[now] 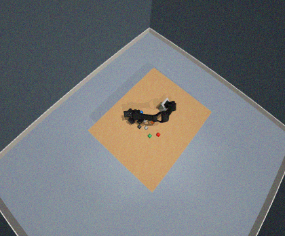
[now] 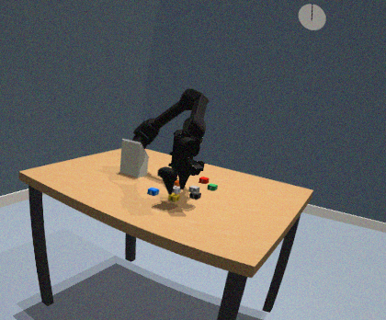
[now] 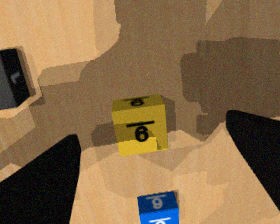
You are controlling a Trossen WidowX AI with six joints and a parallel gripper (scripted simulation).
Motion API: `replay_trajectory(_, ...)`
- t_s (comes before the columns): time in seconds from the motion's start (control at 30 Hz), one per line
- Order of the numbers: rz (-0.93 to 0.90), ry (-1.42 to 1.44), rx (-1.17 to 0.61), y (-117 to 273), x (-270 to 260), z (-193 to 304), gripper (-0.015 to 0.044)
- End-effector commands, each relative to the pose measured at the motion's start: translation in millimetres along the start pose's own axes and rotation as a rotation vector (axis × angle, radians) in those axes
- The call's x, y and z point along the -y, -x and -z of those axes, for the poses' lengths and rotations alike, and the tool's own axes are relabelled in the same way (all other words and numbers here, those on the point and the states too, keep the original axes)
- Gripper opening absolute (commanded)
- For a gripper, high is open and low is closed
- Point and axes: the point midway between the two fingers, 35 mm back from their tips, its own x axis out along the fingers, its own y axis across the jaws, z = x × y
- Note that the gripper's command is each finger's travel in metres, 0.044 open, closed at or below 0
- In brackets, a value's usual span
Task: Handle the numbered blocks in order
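Note:
My gripper (image 2: 176, 190) (image 3: 153, 130) is open and low above the yellow block, one finger at either side in the wrist view, not touching it. The yellow block (image 2: 175, 198) (image 3: 141, 131) shows a barred digit upside down, a 9 when turned; in the top view the arm hides it. A blue block (image 1: 141, 112) (image 2: 153, 191) (image 3: 158, 203) lies nearby, its barred digit a 6 when turned. A black block (image 1: 139, 127) (image 2: 195, 195) (image 3: 2, 80) shows a 1. Orange (image 1: 152, 123) (image 2: 176, 183), white (image 2: 176, 189), grey (image 1: 146, 127) (image 2: 194, 188), green (image 1: 149, 135) (image 2: 212, 187) and red (image 1: 158, 134) (image 2: 204, 180) blocks have unreadable digits.
The arm's base stands beside a pale wedge-shaped block (image 2: 133, 158) on the wooden table (image 1: 151, 163) (image 2: 237, 221). The white, orange, grey and black blocks lie close together near the gripper. The arm passes over part of this group in the top view.

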Motion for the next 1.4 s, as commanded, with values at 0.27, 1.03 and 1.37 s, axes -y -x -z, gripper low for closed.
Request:
replay_trajectory(0.27, -0.006, -0.008, -0.002, -20.5, -0.5, 1.7, 0.0400)
replay_trajectory(1.03, -0.007, -0.008, -0.002, -27.5, -0.8, 2.0, 0.0120)
replay_trajectory(1.37, -0.007, -0.008, -0.002, -27.5, -0.8, 2.0, 0.0146)
